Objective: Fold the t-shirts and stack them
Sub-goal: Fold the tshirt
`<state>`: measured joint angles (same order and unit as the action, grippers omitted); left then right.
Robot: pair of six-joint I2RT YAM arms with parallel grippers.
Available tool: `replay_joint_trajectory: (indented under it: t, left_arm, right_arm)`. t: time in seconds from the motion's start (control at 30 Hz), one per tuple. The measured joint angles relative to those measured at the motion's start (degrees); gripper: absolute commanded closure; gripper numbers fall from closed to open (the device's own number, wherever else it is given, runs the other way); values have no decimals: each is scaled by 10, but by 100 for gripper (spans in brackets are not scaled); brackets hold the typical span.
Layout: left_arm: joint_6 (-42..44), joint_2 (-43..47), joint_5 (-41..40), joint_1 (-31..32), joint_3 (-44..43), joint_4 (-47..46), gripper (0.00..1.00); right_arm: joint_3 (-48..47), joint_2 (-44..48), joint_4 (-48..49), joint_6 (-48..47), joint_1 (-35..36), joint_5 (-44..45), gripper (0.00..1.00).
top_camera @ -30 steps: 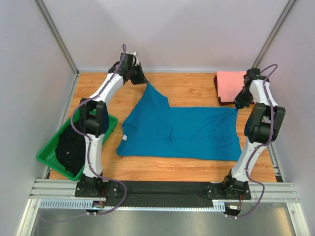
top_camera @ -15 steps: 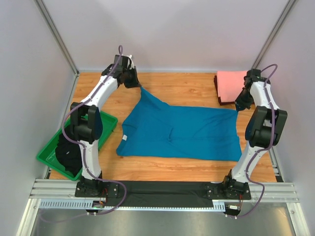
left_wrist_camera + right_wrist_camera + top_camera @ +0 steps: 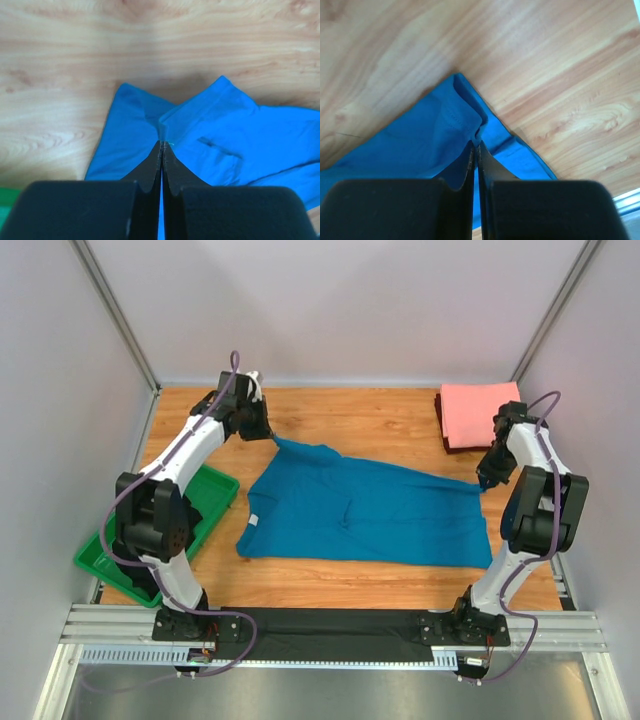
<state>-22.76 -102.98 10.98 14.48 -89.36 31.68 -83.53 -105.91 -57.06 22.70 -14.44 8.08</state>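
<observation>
The blue t-shirt [image 3: 365, 510] lies partly folded in the middle of the table [image 3: 380, 420]. It is long from left to right in the top view. The pink t-shirt [image 3: 480, 412] sits in the upper right of the frame, already folded into a neat flat shape. A green tray [image 3: 218, 495] sits at the lower left, partly behind the left arm.

The left pincer [image 3: 268, 432] is pinched tight on the upper left corner of the blue t-shirt. Its wrist view shows the two tips pressed together with a bit of cloth between them. The right pincer [image 3: 483, 480] is pinched tight on the upper right corner (its wrist view shows the hem bunched at the tips). Both corners are lifted a little off the wood, and the rest of the shirt lies flat.

The step in hand looks like a later fold of the blue t-shirt. The two arms hold its far edge, ready to bring it over.

The next move likely calls for both arms to go together, at the same speed, toward the bottom of the frame. They should lay the far edge on the near edge so the sides line up. Only then should the pincers let go. If one arm runs ahead, the fold may come out crooked. The stacking with the pink t-shirt is not yet done.
</observation>
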Motion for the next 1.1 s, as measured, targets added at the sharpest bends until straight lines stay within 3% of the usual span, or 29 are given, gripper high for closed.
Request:
replay_joint_trajectory:
  t: [0.37,1.1]
  left_arm:
    - [-1,88,-14,0,125,4,100]
    - [-10,150,-16,13,246,21,100]
  right_arm:
    - [71,32,7,2,-23,11,100]
    - [113,34,26,15,-26,9,98]
